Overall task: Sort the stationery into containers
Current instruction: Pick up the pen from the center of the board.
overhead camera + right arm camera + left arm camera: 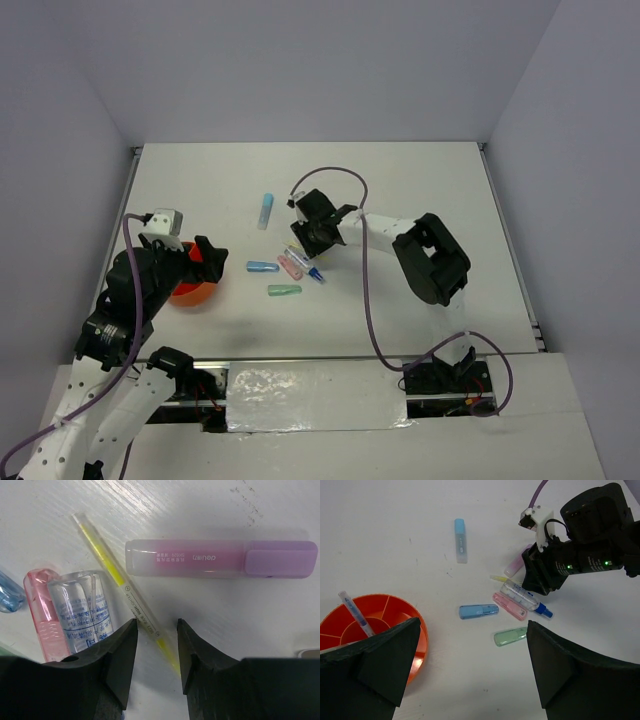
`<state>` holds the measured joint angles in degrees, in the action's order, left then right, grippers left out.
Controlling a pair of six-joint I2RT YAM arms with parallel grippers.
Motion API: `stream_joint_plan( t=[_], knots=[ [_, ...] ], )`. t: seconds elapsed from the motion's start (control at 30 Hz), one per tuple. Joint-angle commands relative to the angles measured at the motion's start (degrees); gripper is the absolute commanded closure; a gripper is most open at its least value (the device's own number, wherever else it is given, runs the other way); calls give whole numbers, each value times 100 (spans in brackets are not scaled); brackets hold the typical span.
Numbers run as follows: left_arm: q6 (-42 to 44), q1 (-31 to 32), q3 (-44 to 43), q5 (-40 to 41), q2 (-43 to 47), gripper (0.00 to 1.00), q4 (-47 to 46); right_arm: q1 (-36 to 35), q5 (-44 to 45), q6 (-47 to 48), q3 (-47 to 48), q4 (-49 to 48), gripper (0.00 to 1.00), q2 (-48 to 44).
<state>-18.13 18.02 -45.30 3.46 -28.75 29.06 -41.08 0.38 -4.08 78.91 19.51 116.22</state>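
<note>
The orange cup (195, 290) sits at the left and holds a clear pen (355, 612); the cup also shows in the left wrist view (380, 615). My left gripper (472, 665) is open and empty, just right of the cup. On the table lie a light blue piece (461, 540), a blue piece (478, 611), a pink piece (509, 606), a green piece (510, 636) and a clear blue-tipped pen (525, 598). My right gripper (156, 630) is partly open and closing, low over a thin yellow pen (120, 577) that runs between its jaws. A purple piece (220, 557) lies just beyond.
A purple cable (365, 300) loops from the right arm's wrist down to its base. The right arm's dark elbow (432, 258) hangs over the table's right half. Walls enclose the table (420, 180) at the back and both sides.
</note>
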Motion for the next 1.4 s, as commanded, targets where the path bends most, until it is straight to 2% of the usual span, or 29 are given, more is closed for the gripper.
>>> stream_joint_plan(
  t=[0.0, 0.23, 0.53, 0.77, 0.9, 1.0, 1.13, 1.23, 1.27, 1.37],
  knots=[
    [73, -9, 12, -92, -16, 1, -260, -216, 602, 161, 80, 501, 56, 436],
    [73, -9, 21, -118, -69, 1, -260, -260, 850, 56, -551, 510, 63, 190],
    [-59, -9, -32, -188, -95, 1, -269, -269, 551, -119, -1326, 405, 93, -371],
    [-112, 0, -67, -188, -95, 1, -252, -251, 542, -181, -1642, 273, 96, -1321],
    [-304, -9, -120, -284, -113, 1, -243, -251, 945, -260, -1634, 466, 100, -1969],
    [-507, -9, -155, -679, -157, 1, -444, -251, 1121, -427, -1634, 589, 100, -2410],
    [-1130, -9, -330, -1426, -359, 1, -848, -251, 1140, -769, -1712, 668, 100, -3552],
    [-1753, -9, -357, -2567, -622, 1, -1743, -251, 816, -1156, -1984, 414, 100, -4571],
    [-2173, 26, -322, -3075, -753, 1, -2303, -251, 736, -1392, -2177, 231, 100, -5113],
    [-2738, 411, -339, -3204, -851, 1, -3192, -304, 359, -1858, -2643, -244, 100, -6238]
  ],
)
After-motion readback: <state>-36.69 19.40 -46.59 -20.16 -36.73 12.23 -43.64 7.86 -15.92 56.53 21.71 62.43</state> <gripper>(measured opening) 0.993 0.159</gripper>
